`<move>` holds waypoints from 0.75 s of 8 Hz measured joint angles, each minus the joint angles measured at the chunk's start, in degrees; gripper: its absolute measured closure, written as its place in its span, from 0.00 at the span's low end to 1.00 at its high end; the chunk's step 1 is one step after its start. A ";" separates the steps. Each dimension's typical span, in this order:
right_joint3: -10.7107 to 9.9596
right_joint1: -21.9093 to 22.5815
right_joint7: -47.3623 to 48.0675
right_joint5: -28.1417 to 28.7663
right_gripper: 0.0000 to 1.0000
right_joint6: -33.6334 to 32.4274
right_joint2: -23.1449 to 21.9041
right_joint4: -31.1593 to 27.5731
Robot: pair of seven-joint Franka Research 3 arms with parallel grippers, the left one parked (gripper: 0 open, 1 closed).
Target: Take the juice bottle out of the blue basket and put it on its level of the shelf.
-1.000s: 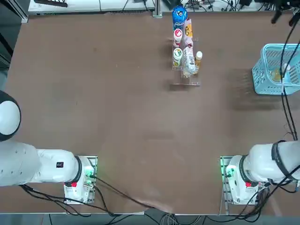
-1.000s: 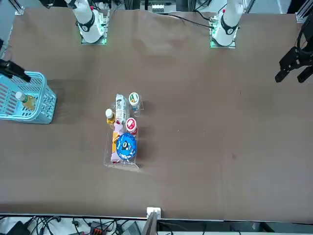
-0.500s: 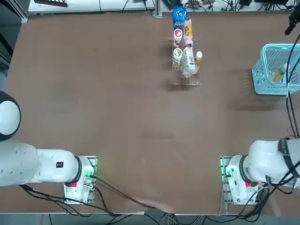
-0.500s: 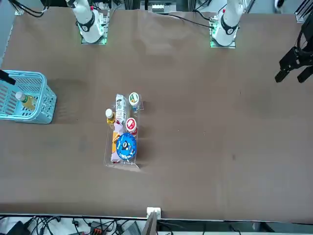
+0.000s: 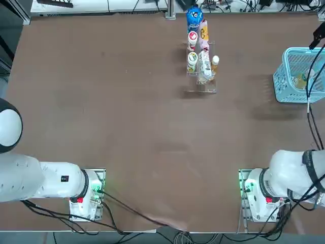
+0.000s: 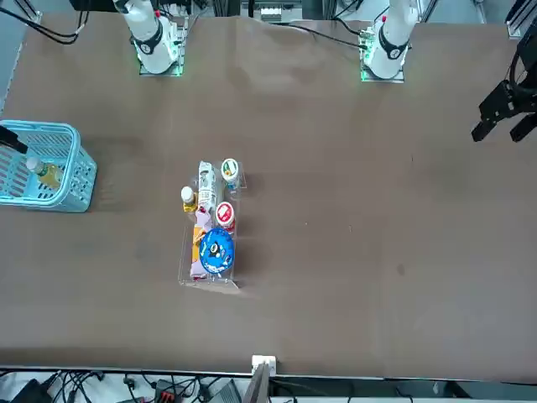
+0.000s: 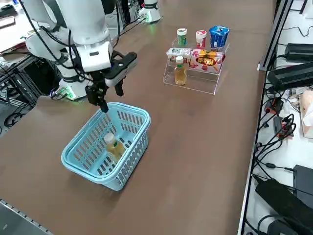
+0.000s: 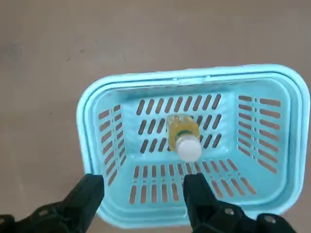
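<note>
Having swung my open pincer (image 7: 103,95) over the blue basket (image 7: 78,154), I can now drop onto the juice bottle (image 8: 185,137).

blue basket (image 8: 102,145): glossy lattice plastic; shelf (image 7: 193,81): clear acrylic; table (image 5: 127,127): matt brown
</note>
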 joint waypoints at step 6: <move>0.04 -4.74 -6.74 -0.01 0.00 18.81 0.87 -12.22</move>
